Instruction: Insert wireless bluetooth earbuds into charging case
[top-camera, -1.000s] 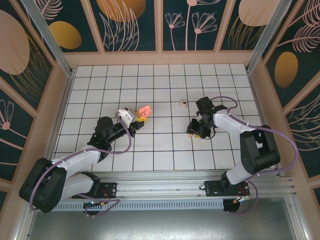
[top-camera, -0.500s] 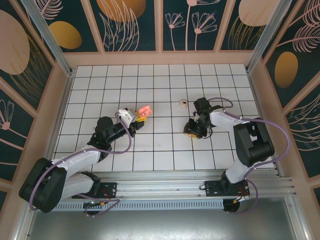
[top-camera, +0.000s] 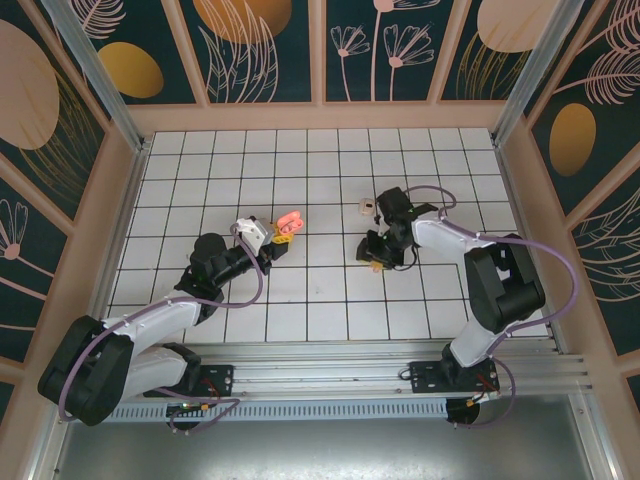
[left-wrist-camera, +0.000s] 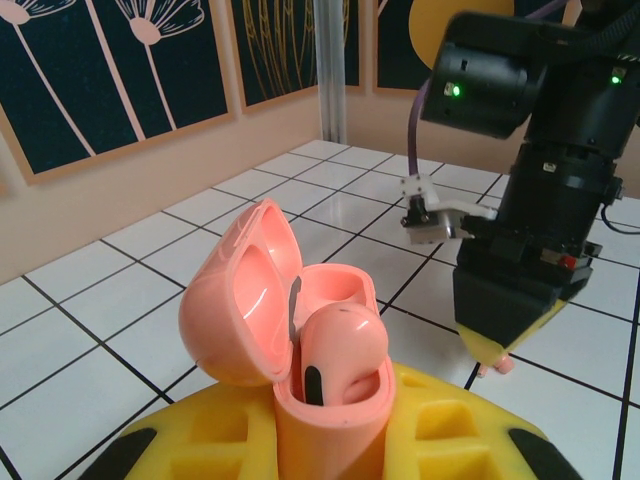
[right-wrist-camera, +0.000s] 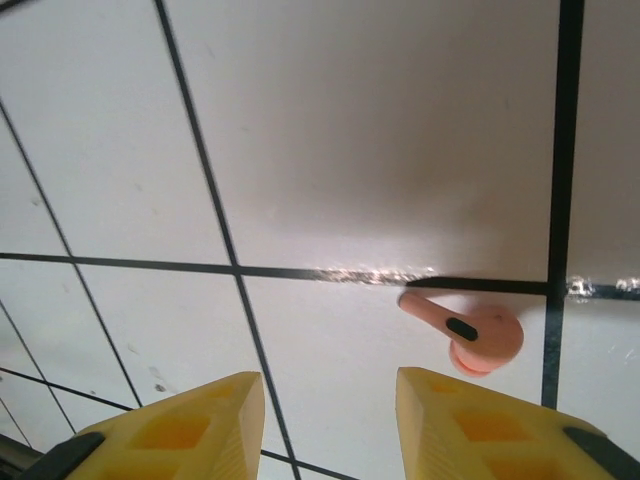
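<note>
salmon-pink hinged charging case (left-wrist-camera: 245, 320) sat clamped in the left gripper (left-wrist-camera: 335, 445) while the parted, empty right gripper (right-wrist-camera: 325, 425) likely needed to centre on the loose pink stemmed earbud (right-wrist-camera: 472, 337) at lower right for pickup.

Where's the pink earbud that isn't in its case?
In the right wrist view, the loose pink earbud lies on a white tile beside a black grid line, just ahead of the right fingers.
</note>
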